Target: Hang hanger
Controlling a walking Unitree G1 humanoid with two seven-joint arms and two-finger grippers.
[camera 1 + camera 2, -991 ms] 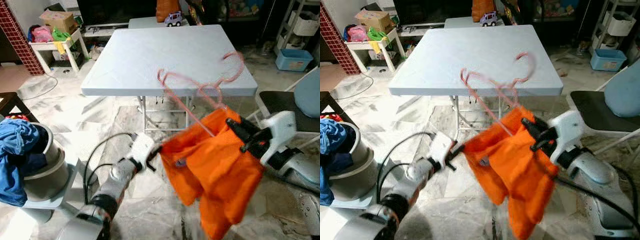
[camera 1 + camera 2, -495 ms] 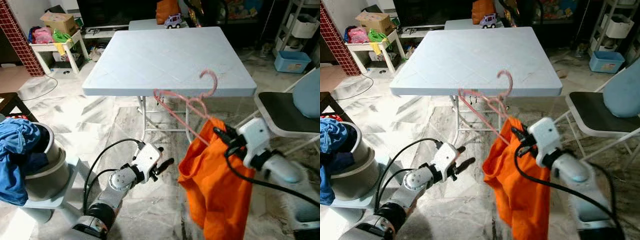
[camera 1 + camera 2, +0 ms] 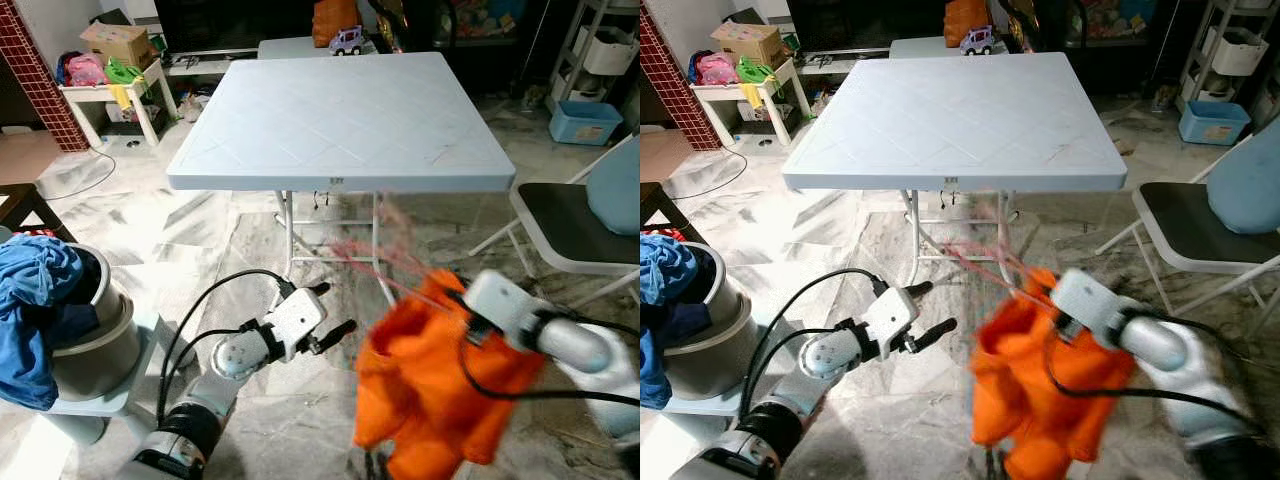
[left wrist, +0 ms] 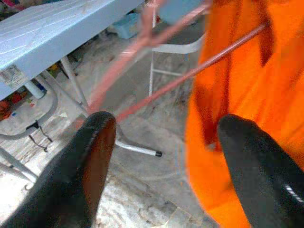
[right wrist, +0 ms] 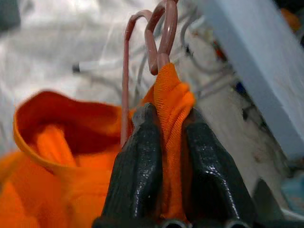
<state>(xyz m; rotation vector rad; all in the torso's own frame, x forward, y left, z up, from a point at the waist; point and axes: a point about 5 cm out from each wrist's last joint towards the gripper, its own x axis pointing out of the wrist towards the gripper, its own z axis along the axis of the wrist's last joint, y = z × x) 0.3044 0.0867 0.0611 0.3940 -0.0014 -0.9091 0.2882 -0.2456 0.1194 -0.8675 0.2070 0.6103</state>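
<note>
Right gripper (image 5: pixel 164 142): my fingers pinch the orange garment (image 3: pixel 440 390) over the pink hanger's arm, near the table's (image 3: pixel 340 110) front edge
Left gripper (image 3: pixel 325 310): spread apart, holding nothing, left of the garment
Risk: I judge the blurred, swinging hanger could slide out of the cloth and drop, since I grip its arm only through the fabric

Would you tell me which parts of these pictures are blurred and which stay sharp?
Eye views: the orange garment, pink hanger and right gripper smear with motion, while the table and left gripper stay crisp. Left wrist view: hanger and garment blurred, table and floor fairly sharp. Right wrist view: fingers fairly sharp, background blurred.
</note>
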